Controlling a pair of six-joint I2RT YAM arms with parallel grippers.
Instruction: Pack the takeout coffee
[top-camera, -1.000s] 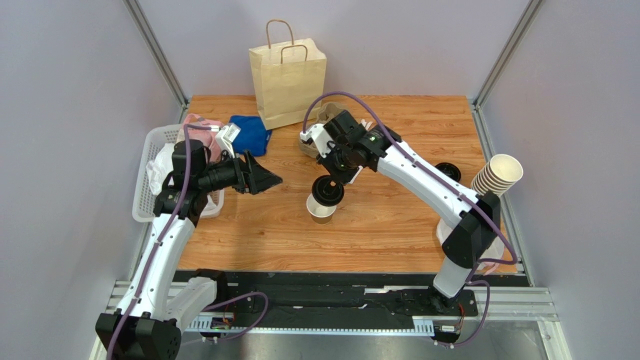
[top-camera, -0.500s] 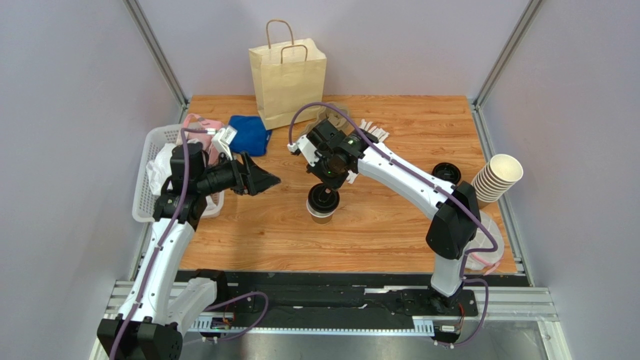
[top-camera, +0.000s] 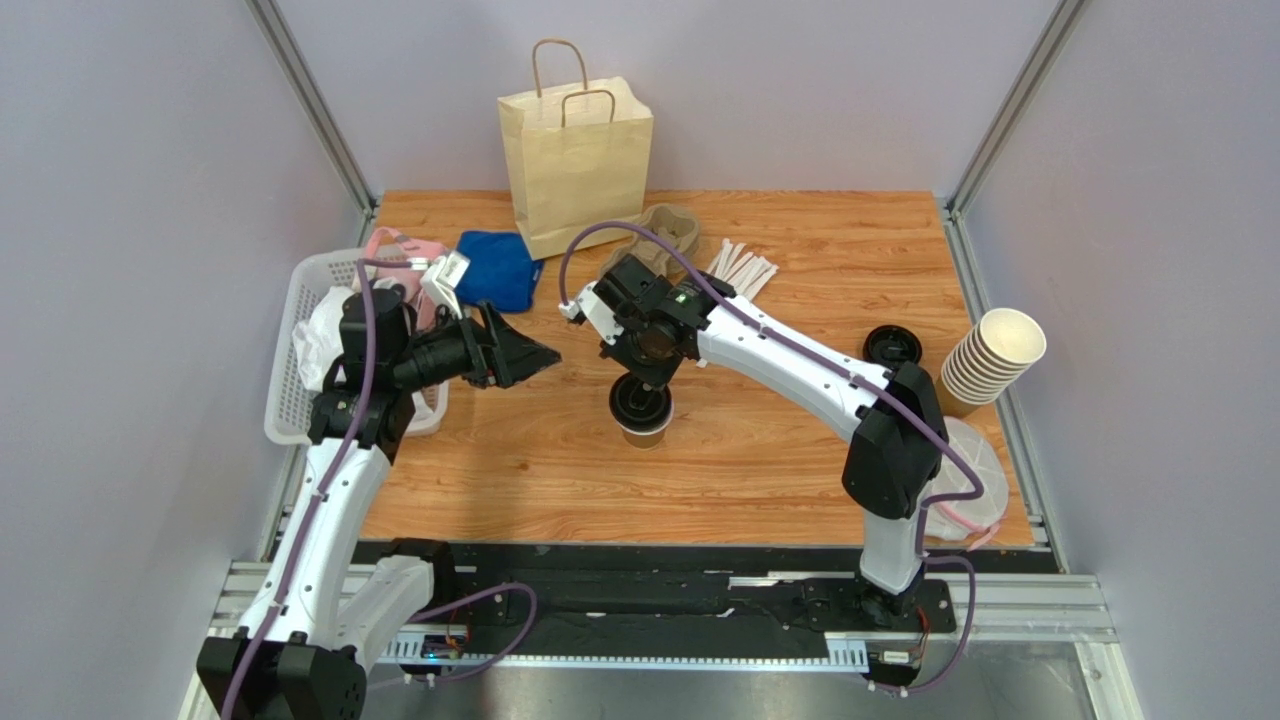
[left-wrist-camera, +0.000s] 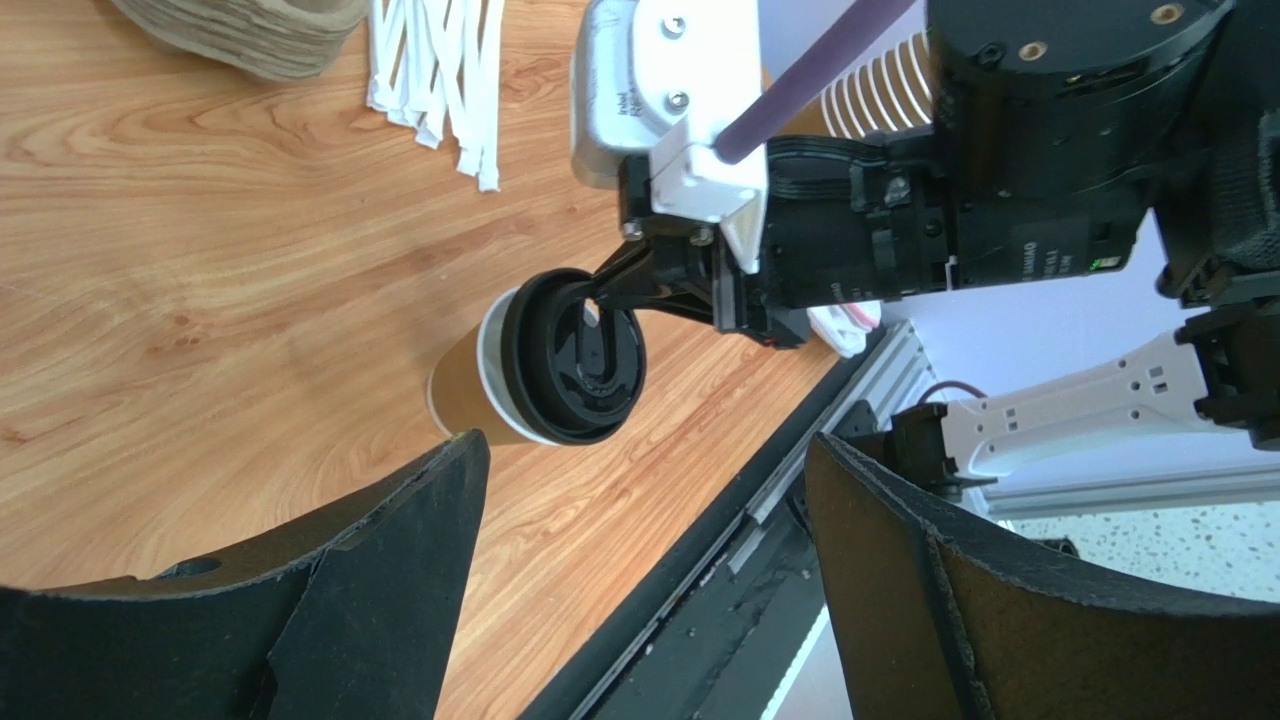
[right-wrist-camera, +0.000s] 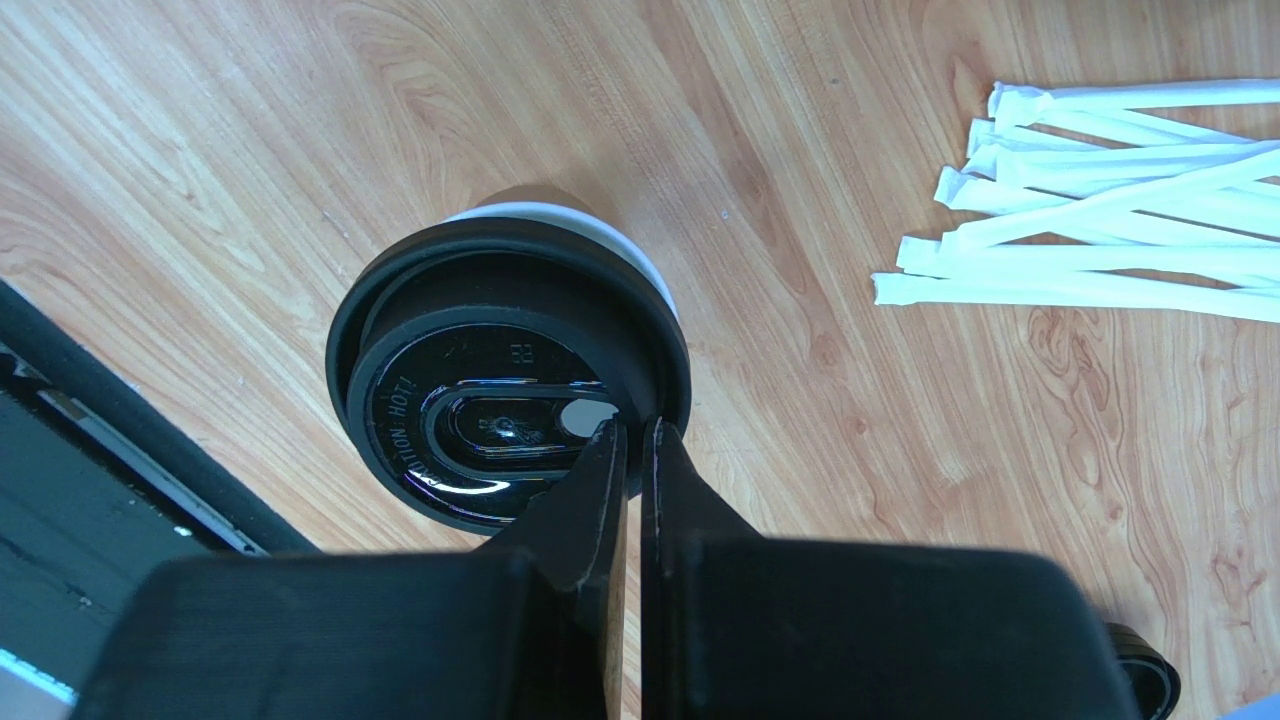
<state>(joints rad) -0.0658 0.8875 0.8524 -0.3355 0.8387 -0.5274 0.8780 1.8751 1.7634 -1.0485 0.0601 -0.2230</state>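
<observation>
The takeout coffee cup (top-camera: 648, 431), tan-brown paper, stands mid-table. A black lid (top-camera: 637, 401) lies over its mouth, slightly off-centre, so a strip of white rim (right-wrist-camera: 601, 228) shows. My right gripper (top-camera: 648, 378) is shut on the lid's edge (right-wrist-camera: 657, 393), fingers pinched together above the cup. The left wrist view shows the cup (left-wrist-camera: 463, 383), the lid (left-wrist-camera: 583, 360) and the right gripper on it. My left gripper (top-camera: 526, 357) is open and empty, held left of the cup, jaws wide apart (left-wrist-camera: 646, 450). The paper bag (top-camera: 579, 158) stands upright at the back.
A white basket (top-camera: 301, 308) with cloths is at the left, with a blue cloth (top-camera: 501, 267) beside it. Wrapped straws (top-camera: 744, 267) and a brown carrier (top-camera: 670, 228) lie behind the right arm. A loose black lid (top-camera: 893, 345) and a stack of lidless cups (top-camera: 992, 357) are at the right.
My right gripper has carried the black lid left and down over the cup, covering its white opening. The left arm has barely moved.
</observation>
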